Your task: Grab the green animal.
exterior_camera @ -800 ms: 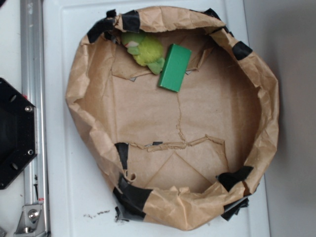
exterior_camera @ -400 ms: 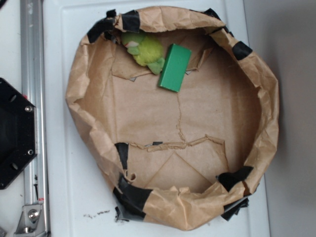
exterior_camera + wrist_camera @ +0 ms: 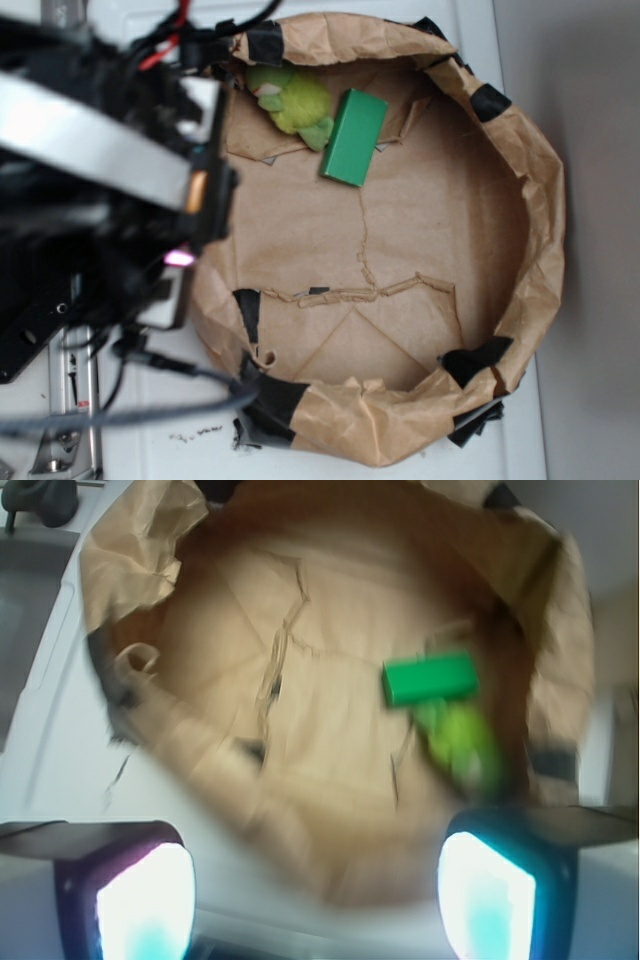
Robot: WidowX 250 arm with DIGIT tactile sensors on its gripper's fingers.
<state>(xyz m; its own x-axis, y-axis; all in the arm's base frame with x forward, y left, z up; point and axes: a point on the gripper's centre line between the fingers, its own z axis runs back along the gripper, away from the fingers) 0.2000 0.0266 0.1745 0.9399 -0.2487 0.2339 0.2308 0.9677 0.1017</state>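
The green animal is a lime plush toy lying inside the brown paper basin, against its far rim. In the wrist view the green animal appears blurred at right, just below the block. My gripper is open, its two lit fingers wide apart with nothing between them. It hovers over the basin's left rim, not far from the toy. In the exterior view my blurred arm covers the basin's left wall, and the jaws themselves cannot be made out there.
A flat dark-green block lies touching the toy's right side, and the same block is in the wrist view. Black tape patches hold the basin's rim. A metal rail runs along the left of the white tabletop.
My arm has swung into the exterior view from the left and now covers the basin's left rim. The toy and the block have not moved.
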